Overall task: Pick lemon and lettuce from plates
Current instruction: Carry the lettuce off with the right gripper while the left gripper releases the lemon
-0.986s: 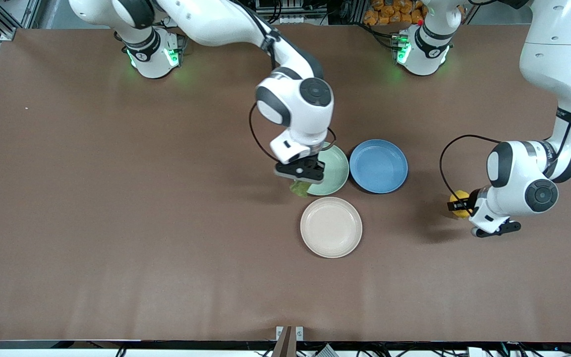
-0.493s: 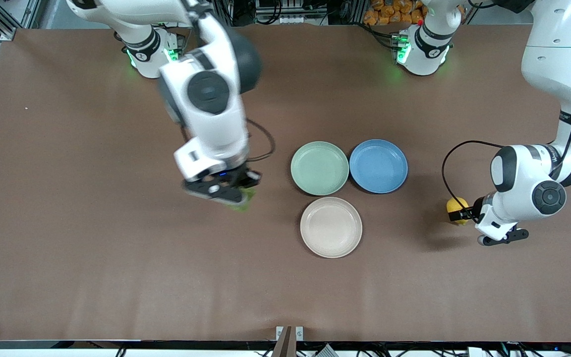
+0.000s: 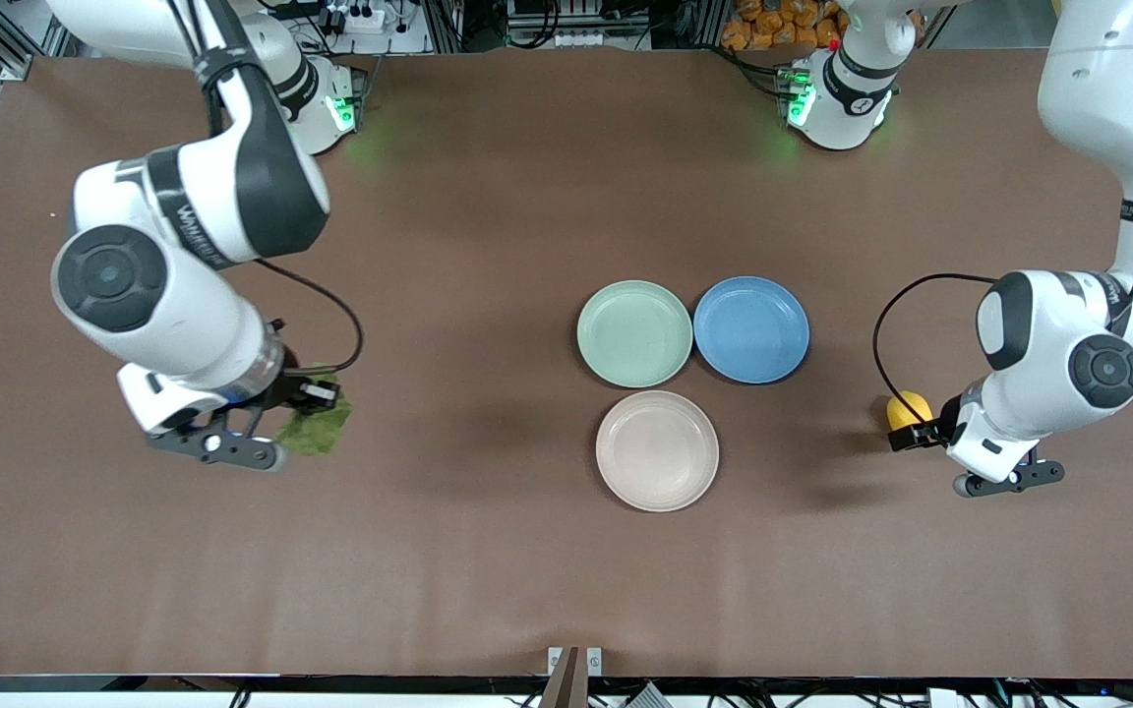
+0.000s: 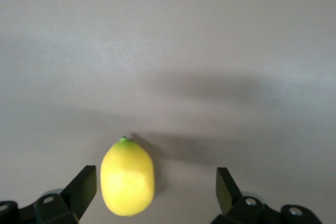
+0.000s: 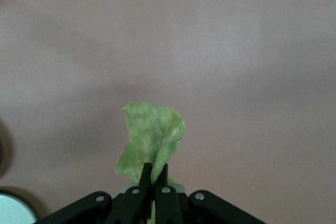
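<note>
The lemon (image 3: 906, 407) lies on the brown table toward the left arm's end, off the plates. My left gripper (image 3: 913, 427) is open above it; in the left wrist view the lemon (image 4: 127, 178) sits close to one finger (image 4: 84, 186), apart from the other. My right gripper (image 3: 309, 397) is shut on the lettuce (image 3: 317, 431) and holds it high over the table toward the right arm's end. In the right wrist view the leaf (image 5: 152, 135) sticks out past the gripper (image 5: 154, 174). The mint green plate (image 3: 633, 334) and the beige plate (image 3: 657, 450) are empty.
An empty blue plate (image 3: 751, 329) touches the mint green plate at mid-table. A plate rim (image 5: 10, 211) shows at the edge of the right wrist view. The rest is bare brown tabletop (image 3: 488, 551).
My right arm has carried the lettuce from the mint green plate to the right arm's end of the table. My left gripper has opened off the lemon and drawn back a little.
</note>
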`<state>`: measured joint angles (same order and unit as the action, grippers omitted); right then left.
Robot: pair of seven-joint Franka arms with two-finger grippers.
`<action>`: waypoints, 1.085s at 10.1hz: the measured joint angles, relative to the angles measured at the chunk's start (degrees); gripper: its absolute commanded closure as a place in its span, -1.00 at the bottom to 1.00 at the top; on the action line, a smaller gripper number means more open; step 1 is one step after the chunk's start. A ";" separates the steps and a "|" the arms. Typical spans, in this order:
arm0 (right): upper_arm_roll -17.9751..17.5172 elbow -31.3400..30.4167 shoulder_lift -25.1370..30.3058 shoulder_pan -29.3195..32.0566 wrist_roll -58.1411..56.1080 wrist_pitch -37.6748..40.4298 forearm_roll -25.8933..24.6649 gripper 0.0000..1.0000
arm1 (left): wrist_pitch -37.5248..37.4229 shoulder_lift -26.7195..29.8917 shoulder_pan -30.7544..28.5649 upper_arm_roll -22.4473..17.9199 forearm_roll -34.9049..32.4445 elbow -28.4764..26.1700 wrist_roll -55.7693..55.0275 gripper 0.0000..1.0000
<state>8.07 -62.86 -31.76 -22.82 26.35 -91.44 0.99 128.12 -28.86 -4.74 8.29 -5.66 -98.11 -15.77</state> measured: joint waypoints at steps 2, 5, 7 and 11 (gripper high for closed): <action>0.47 -1.10 0.07 2.12 -4.26 1.08 0.00 1.00 | -0.11 4.82 0.17 1.08 0.00 -3.33 -3.00 -1.00; 0.89 -6.27 0.29 6.63 -9.61 -1.85 0.00 1.00 | -0.27 14.05 0.10 2.49 0.10 -11.25 -7.23 -1.00; 0.62 -14.49 1.65 11.11 -15.45 -10.16 0.02 1.00 | -0.28 20.82 -0.23 2.49 1.04 -17.81 -7.63 -1.00; -3.66 -34.37 4.54 21.80 -24.29 -31.70 0.02 1.00 | -0.01 28.83 0.99 2.52 2.76 -21.19 -7.62 -1.00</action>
<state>4.42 -97.22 -27.22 -1.02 2.06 -123.15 1.01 128.11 -0.03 -3.75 10.81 -2.90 -119.30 -23.39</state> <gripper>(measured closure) 0.956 0.000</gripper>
